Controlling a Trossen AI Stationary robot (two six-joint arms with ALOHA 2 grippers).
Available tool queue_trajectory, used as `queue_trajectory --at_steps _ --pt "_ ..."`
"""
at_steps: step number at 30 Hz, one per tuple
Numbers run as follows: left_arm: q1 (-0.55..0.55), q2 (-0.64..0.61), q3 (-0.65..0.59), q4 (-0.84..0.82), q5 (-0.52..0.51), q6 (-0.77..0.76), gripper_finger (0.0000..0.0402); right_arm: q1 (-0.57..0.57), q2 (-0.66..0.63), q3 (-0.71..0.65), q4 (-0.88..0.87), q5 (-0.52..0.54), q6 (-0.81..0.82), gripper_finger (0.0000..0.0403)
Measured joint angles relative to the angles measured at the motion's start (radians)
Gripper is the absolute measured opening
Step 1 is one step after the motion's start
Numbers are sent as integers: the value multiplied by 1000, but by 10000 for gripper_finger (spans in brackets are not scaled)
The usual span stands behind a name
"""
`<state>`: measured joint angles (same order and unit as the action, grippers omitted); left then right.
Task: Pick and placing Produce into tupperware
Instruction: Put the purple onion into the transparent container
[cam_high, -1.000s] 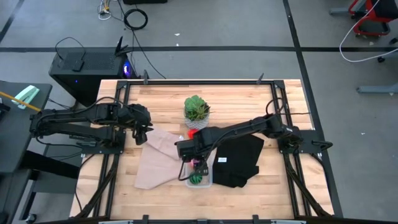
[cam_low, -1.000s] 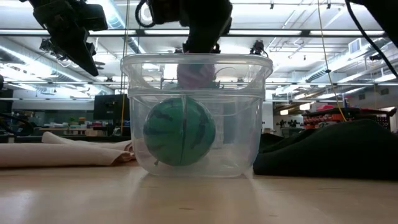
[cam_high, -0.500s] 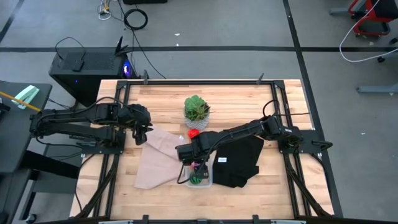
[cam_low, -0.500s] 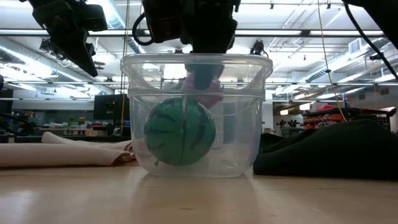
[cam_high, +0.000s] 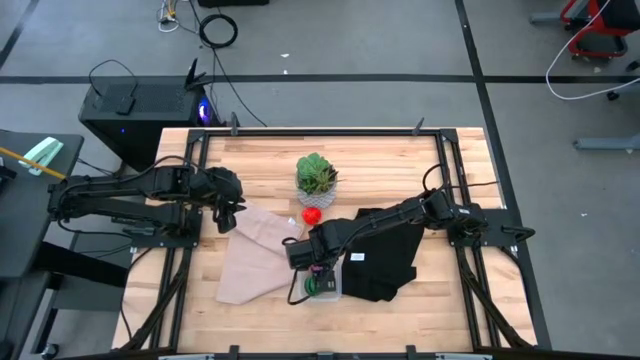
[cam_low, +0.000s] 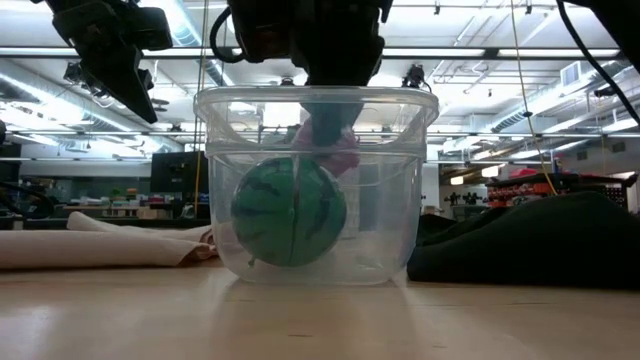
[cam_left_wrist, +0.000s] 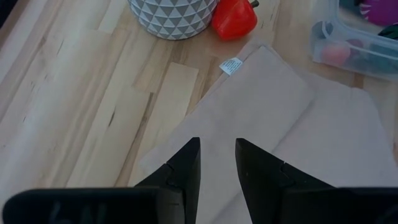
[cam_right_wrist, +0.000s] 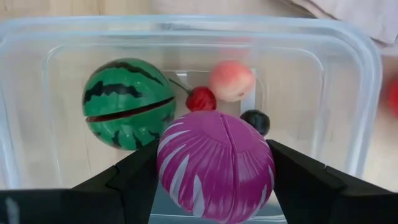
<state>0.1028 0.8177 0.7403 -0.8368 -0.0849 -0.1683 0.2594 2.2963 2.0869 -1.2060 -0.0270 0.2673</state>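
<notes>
Right hand holds the magenta striped ball over the tupperware.

In the high view the right hand (cam_high: 318, 264) is low in the centre of the frame, above the clear tupperware (cam_right_wrist: 348, 56), its fingers closed around the magenta striped ball (cam_right_wrist: 215, 165). Under the ball, inside the container, lie the dark green striped ball (cam_right_wrist: 129, 103), a small red piece (cam_right_wrist: 200, 98), a pink piece (cam_right_wrist: 231, 81) and a dark piece (cam_right_wrist: 255, 121). The left hand (cam_high: 229, 213) waits at centre left with fingers narrow and nothing between them, over the tan cloth (cam_left_wrist: 261, 124).

Bright, even overhead light; ceiling lamps (cam_low: 480, 180) glare beyond the clear tupperware (cam_low: 400, 240); the tabletop (cam_low: 320, 320) foreground is soft-focused.
</notes>
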Motion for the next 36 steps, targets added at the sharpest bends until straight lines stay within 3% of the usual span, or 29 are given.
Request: queue_trajectory --at_steps 36 --pt "0 0 0 0 0 -3 107 24 -2 -48 3 22 28 282"
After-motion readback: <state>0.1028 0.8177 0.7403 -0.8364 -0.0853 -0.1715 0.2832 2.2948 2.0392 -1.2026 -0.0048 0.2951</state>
